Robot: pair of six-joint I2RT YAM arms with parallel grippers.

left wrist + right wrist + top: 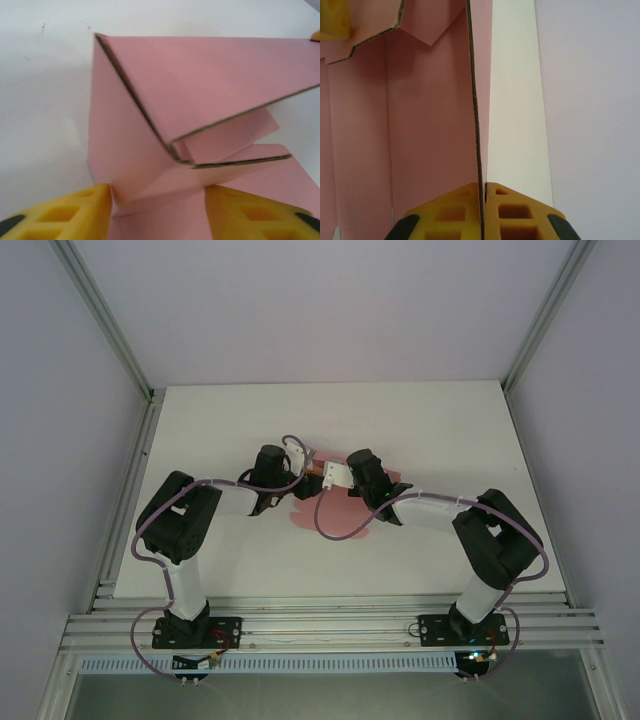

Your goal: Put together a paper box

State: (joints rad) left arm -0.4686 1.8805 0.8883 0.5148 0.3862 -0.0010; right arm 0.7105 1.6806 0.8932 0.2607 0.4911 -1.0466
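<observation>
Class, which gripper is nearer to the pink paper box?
Right. The right gripper is shut on an upright panel of the paper box, touching it. The left gripper stands open astride a folded part; whether it touches cannot be told.

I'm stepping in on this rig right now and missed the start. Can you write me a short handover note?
Left gripper: fingers apart, astride a folded part of the paper box; a real pinch can't be confirmed.
Right gripper: shut on a thin panel edge of the box.
Box: middle of the table, between both arms.
Done: several panels creased and raised.
To do: walls not yet closed into a box; probably fold and tuck the remaining flaps.
</observation>
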